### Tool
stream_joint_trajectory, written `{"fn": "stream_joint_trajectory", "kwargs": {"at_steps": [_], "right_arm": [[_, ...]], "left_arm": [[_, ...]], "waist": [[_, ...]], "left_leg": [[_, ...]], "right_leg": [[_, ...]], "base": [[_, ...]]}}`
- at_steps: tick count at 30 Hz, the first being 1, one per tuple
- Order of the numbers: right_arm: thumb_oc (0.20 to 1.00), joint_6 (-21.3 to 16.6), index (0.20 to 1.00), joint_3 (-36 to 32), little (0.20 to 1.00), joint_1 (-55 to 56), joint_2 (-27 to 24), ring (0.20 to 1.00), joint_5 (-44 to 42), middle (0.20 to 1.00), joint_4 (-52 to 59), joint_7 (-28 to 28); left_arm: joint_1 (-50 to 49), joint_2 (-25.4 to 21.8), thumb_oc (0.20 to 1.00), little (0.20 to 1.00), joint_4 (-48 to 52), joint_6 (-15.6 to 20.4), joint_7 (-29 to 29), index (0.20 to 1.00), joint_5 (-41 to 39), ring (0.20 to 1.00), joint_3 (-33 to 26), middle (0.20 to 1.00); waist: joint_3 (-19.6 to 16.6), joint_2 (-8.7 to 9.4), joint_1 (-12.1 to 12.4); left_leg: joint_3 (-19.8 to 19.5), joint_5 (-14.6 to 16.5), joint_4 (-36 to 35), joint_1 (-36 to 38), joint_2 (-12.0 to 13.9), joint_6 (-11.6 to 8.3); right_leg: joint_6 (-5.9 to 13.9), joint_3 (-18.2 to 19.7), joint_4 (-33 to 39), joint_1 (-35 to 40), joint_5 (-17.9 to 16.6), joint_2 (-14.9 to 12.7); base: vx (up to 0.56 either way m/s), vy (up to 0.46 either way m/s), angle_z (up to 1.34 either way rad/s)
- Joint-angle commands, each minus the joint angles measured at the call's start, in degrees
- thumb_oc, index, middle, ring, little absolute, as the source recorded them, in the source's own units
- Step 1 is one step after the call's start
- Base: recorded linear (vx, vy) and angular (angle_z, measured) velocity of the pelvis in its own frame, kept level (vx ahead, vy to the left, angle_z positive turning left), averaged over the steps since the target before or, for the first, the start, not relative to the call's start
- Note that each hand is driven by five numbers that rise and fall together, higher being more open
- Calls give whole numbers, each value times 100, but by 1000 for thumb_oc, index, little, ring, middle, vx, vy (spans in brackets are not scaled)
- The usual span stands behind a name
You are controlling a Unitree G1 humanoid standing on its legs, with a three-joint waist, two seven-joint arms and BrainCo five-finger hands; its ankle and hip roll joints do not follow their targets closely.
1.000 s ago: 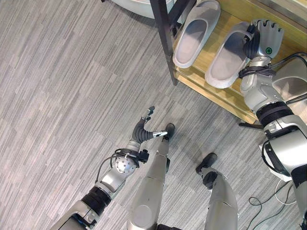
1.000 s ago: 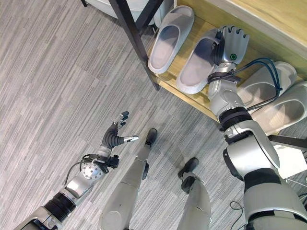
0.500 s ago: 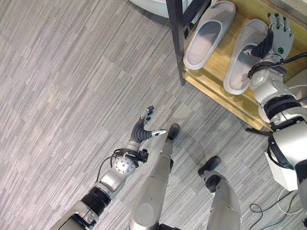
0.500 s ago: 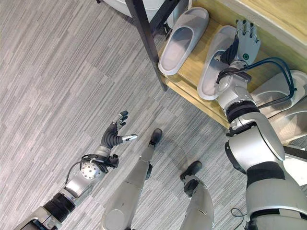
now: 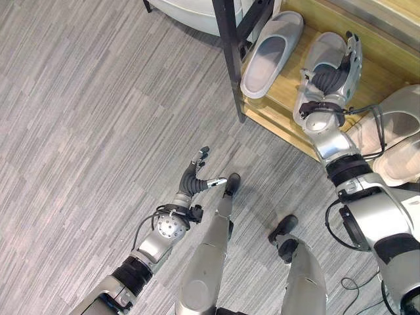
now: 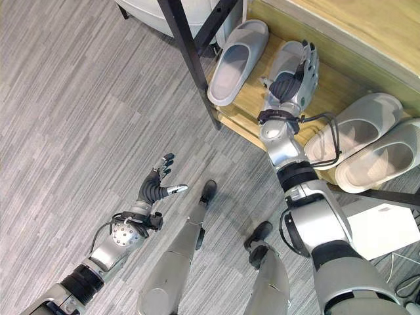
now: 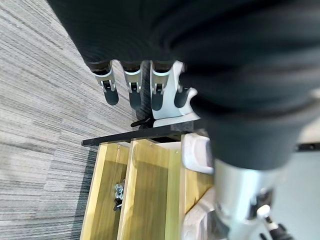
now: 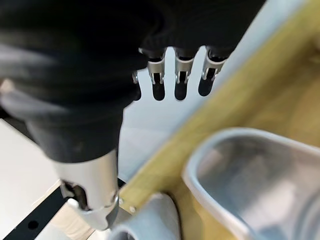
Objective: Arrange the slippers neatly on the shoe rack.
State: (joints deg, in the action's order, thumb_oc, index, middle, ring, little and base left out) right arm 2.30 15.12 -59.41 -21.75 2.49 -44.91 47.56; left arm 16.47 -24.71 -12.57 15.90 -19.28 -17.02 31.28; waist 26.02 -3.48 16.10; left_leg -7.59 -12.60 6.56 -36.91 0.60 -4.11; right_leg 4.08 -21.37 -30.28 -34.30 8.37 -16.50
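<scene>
Grey wood-grain flooring [image 5: 85,131] runs under me up to a low wooden shoe rack [image 5: 279,121] with a black metal post [image 5: 230,59] at its corner. On its light wooden shelf sit two pairs of pale grey slippers: the first slipper [image 5: 270,54] lies just beside the post, its mate [image 5: 321,56] lies next to it, and a second pair [image 6: 367,141] rests farther along on my right side. My right hand [image 5: 338,69] is at the mate slipper, edge-on, fingers [image 6: 308,59] straight and unclenched along the slipper's outer side; it seems to lie against the slipper rather than grasp it, though I cannot make out the contact itself. My left hand [image 5: 197,177] hangs above the floor well away from the rack, fingers loosely spread, holding nothing. These slippers look like one-piece moulded foam slides, so I judge them light, springy and not fragile, with a smooth skin that should slide easily across the shelf. A push from flat fingers on the side wall or heel would straighten one; to lift it, I would pinch the broad strap over the toe, which should flex without collapsing. Being so light, one could skid or spin if I nudge it off-centre.
</scene>
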Motion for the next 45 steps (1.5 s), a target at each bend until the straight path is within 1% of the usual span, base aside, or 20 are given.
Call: {"fn": "stream_joint_trajectory", "kwargs": {"at_steps": [1, 2, 3, 4, 7, 8, 9, 10, 11, 12, 16, 21, 22, 23, 26, 29, 31, 37, 41, 45], "right_arm": [[1000, -316, 1000, -50, 1000, -219, -375, 1000, -108, 1000, 224, 206], [1000, -318, 1000, -52, 1000, -219, -371, 1000, -110, 1000, 221, 211], [1000, -330, 1000, -58, 1000, -235, -355, 1000, -167, 1000, 167, 222], [1000, -315, 1000, -53, 1000, -269, -345, 1000, -211, 1000, 93, 250], [1000, -281, 1000, -72, 1000, -250, -239, 1000, -258, 1000, -63, 288], [1000, -280, 1000, -72, 1000, -238, -209, 1000, -267, 1000, -94, 291], [1000, -280, 1000, -68, 1000, -213, -166, 1000, -298, 1000, -179, 273], [1000, -291, 1000, -69, 1000, -212, -141, 1000, -329, 1000, -243, 265], [1000, -296, 1000, -67, 1000, -216, -140, 1000, -332, 1000, -250, 264], [1000, -292, 1000, -34, 1000, -240, -94, 1000, -401, 1000, -337, 243], [1000, -343, 1000, 14, 1000, -310, 53, 1000, -675, 1000, -717, 136], [1000, -957, 1000, -301, 1000, -463, 480, 1000, -2611, 1000, -1493, -363], [1000, -973, 1000, -299, 1000, -476, 473, 1000, -2642, 1000, -1518, -384], [1000, -1132, 1000, -288, 1000, -555, 628, 1000, -3385, 1000, -1645, -739], [1000, -1267, 1000, -275, 1000, -590, 685, 1000, -3774, 1000, -1621, -948], [1000, -1497, 1000, -233, 1000, -708, 670, 1000, -4393, 1000, -1401, -1245], [1000, -1558, 1000, -141, 1000, -751, 629, 1000, -4499, 1000, -1252, -1364], [1000, -1506, 1000, 170, 1000, -1042, 384, 1000, -4564, 1000, -1064, -1669], [1000, -1547, 1000, 218, 1000, -1218, 303, 1000, -4961, 1000, -1105, -2044], [1000, -1696, 1000, 104, 1000, -1341, -22, 1000, -5592, 1000, -1178, -2398]], "left_arm": [[139, 60, 1000, 1000, 89, 163, -103, 1000, 158, 1000, -68, 1000], [135, 55, 1000, 1000, 92, 166, -102, 1000, 162, 1000, -67, 1000], [117, 62, 1000, 1000, 90, 166, -103, 1000, 163, 1000, -32, 1000], [100, 68, 1000, 1000, 69, 156, -120, 1000, 174, 1000, -12, 1000], [103, 70, 1000, 1000, 44, 122, -141, 1000, 205, 1000, 22, 1000], [108, 65, 1000, 1000, 45, 118, -151, 1000, 218, 1000, 29, 1000], [118, 75, 1000, 1000, 41, 112, -161, 1000, 221, 1000, 43, 1000], [123, 69, 1000, 1000, 43, 115, -166, 1000, 222, 1000, 49, 1000], [123, 69, 1000, 1000, 43, 115, -166, 1000, 222, 1000, 48, 1000], [154, 65, 1000, 1000, 41, 111, -191, 1000, 220, 1000, 57, 1000], [185, 54, 1000, 1000, 39, 100, -229, 1000, 237, 1000, 114, 1000], [268, -2, 1000, 1000, -62, 31, -206, 1000, 233, 1000, 276, 1000], [271, -8, 1000, 1000, -62, 30, -206, 1000, 231, 1000, 278, 1000], [327, -51, 1000, 1000, -97, -33, -118, 1000, 225, 1000, 318, 1000], [350, -52, 1000, 1000, -98, -40, -83, 1000, 176, 1000, 297, 1000], [325, -62, 1000, 1000, -98, -88, 5, 1000, 121, 1000, 266, 1000], [339, -53, 1000, 1000, -137, -98, 26, 1000, 123, 1000, 251, 1000], [376, -66, 1000, 1000, -162, -104, 96, 1000, 97, 1000, 236, 1000], [400, -69, 1000, 1000, -156, -109, 228, 1000, 29, 1000, 260, 1000], [339, -124, 1000, 1000, -130, -78, 351, 1000, -46, 1000, 238, 1000]], "waist": [[124, 35, 9], [157, 9, 33], [169, -9, 31], [151, -1, 0], [168, -20, -22], [202, -48, 1], [168, -32, -30], [202, -59, -9], [201, -59, -11], [169, -34, -37], [197, -64, -40], [190, -77, 9], [189, -71, 12], [183, -65, 46], [173, -47, 67], [168, -31, 123], [179, -21, 142], [198, 7, 186], [207, -11, 240], [198, -32, 309]], "left_leg": [[102, 1298, 427, 267, 32, -60], [129, 1146, 441, 210, 27, -31], [129, 1144, 441, 203, 20, -27], [107, 1290, 440, 230, 21, -55], [104, 1300, 452, 209, 20, -44], [131, 1150, 468, 151, 17, -13], [109, 1306, 464, 198, 16, -41], [138, 1155, 479, 139, 8, -10], [137, 1155, 480, 137, 8, -10], [113, 1331, 476, 191, 11, -41], [123, 1340, 488, 143, 11, -32], [106, 1345, 489, 83, -1, -35], [106, 1346, 490, 80, -1, -35], [93, 1343, 491, 61, -1, -44], [91, 1348, 493, 53, -2, -47], [94, 1346, 486, 55, 7, -56], [104, 1345, 483, 60, 15, -58], [126, 1349, 501, 74, 29, -64], [127, 1339, 489, 109, 23, -80], [119, 1317, 455, 152, 21, -96]], "right_leg": [[370, 34, 1429, 1337, 74, 263], [341, -34, 1438, 1292, -64, 244], [340, -37, 1421, 1270, -60, 243], [368, 46, 1399, 1294, 80, 254], [359, 64, 1369, 1267, 94, 253], [329, -4, 1375, 1218, -43, 235], [359, 69, 1358, 1253, 95, 250], [327, -4, 1362, 1205, -41, 237], [327, -4, 1361, 1202, -40, 237], [352, 67, 1323, 1225, 126, 255], [348, 92, 1267, 1131, 133, 241], [342, 70, 1219, 1085, 175, 250], [341, 70, 1219, 1082, 176, 250], [332, 60, 1215, 1071, 188, 256], [326, 53, 1209, 1060, 193, 257], [324, 51, 1194, 1040, 190, 249], [327, 58, 1174, 1019, 182, 250], [324, 69, 1137, 1006, 174, 240], [332, 51, 1145, 1041, 159, 232], [350, 28, 1165, 1089, 146, 212]], "base": [[-7, 9, -5], [-101, 63, -6], [-10, 13, -7], [83, -30, -4], [8, 6, 3], [0, 0, 0], [-77, 43, 0], [0, 0, 0], [0, 0, 0], [97, -52, -2], [25, -12, 0], [0, 0, 0], [15, -40, 1], [13, -39, 0], [4, -13, 0], [0, 0, 0], [0, 0, 0], [0, 0, 0], [0, 0, 0], [0, 0, 0]]}}
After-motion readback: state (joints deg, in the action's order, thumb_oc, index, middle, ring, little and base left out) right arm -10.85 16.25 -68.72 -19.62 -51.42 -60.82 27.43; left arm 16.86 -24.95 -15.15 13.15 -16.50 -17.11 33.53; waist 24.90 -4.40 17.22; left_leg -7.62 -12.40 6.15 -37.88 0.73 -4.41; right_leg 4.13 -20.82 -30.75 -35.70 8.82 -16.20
